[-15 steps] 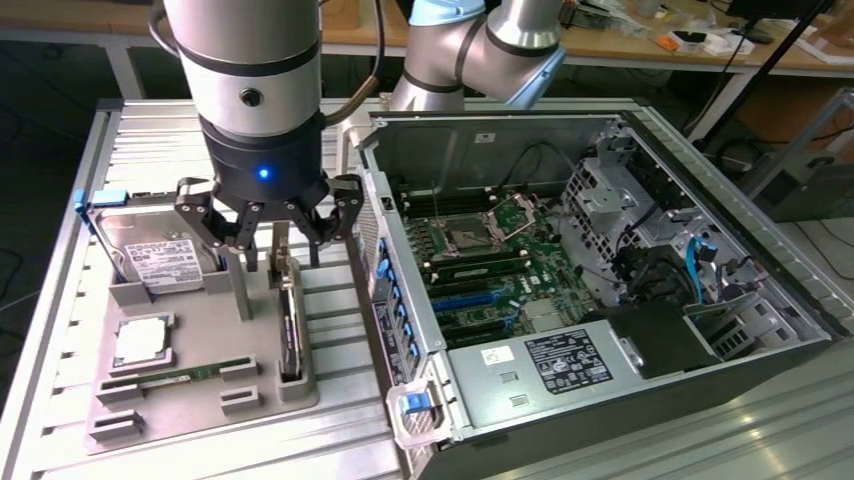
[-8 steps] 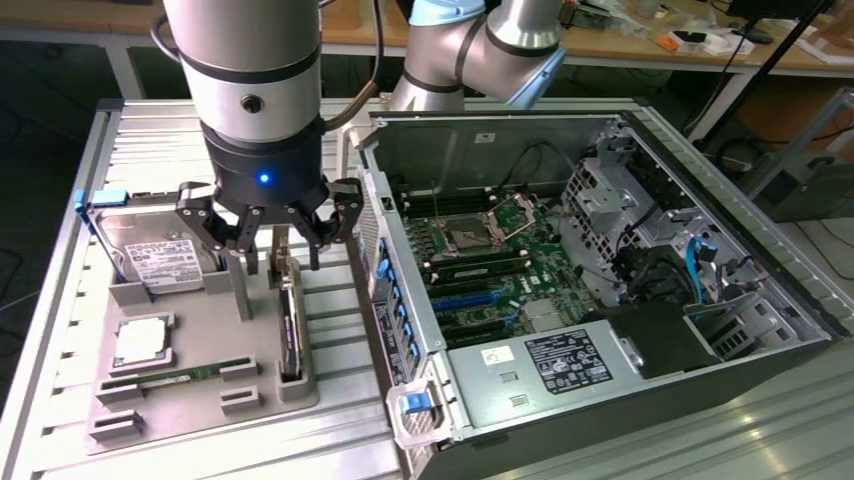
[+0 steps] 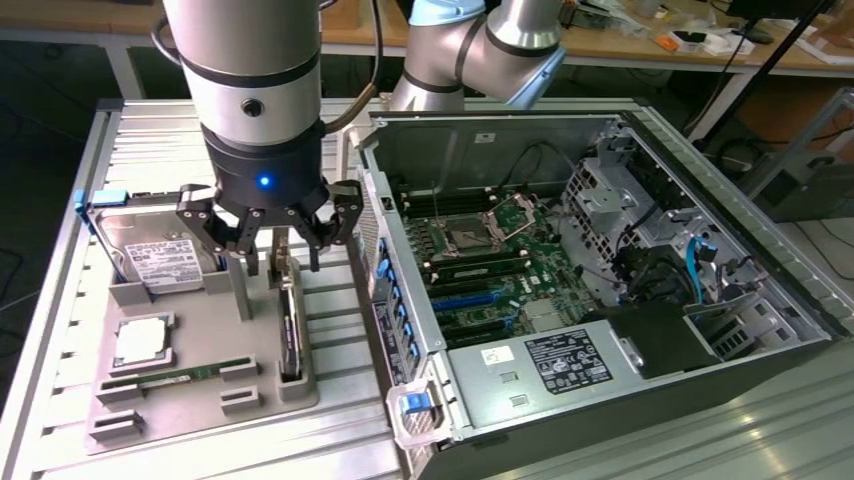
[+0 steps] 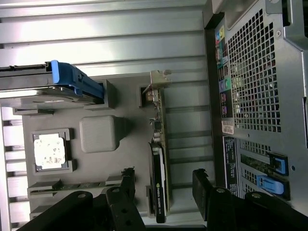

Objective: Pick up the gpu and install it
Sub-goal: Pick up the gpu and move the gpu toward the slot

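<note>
A: What's here?
B: An open computer case [image 3: 481, 140]; beside it a grey tray [image 3: 200, 335]. The graphics card [image 3: 288, 335] stands on edge along the tray's case-side edge, probably so fingers fit either side.
A: The claw [image 3: 278, 262]?
B: Above it, spread apart. Wrist view shows it straddling the card; exterior view shows the case's interior.

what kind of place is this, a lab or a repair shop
Probably a robotics lab or workshop set up for PC assembly: a robot arm hangs over a grey parts tray holding the gpu, beside an open computer case, with cluttered workbenches behind.
</note>
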Robot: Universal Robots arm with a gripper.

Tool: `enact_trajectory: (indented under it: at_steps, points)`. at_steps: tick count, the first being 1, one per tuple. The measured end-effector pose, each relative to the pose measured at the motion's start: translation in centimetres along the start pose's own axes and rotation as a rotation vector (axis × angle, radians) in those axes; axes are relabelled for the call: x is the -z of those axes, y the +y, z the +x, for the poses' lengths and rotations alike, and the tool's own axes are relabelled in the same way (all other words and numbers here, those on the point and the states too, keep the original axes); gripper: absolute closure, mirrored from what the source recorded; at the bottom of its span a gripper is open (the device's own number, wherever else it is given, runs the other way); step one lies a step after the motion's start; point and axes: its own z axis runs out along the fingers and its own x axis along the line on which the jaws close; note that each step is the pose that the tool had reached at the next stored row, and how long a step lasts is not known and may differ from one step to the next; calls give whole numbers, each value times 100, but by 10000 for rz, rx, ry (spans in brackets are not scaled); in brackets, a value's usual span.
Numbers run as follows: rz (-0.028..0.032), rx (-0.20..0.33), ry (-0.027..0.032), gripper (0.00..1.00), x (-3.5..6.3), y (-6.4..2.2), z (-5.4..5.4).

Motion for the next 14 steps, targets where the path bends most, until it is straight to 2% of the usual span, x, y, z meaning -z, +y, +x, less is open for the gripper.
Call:
enact_trajectory:
  at_steps: [5,14]
  points:
    - [-2,-1,-1,40,-1,-5,0]
    - [0,0,0,40,4,-64,-5]
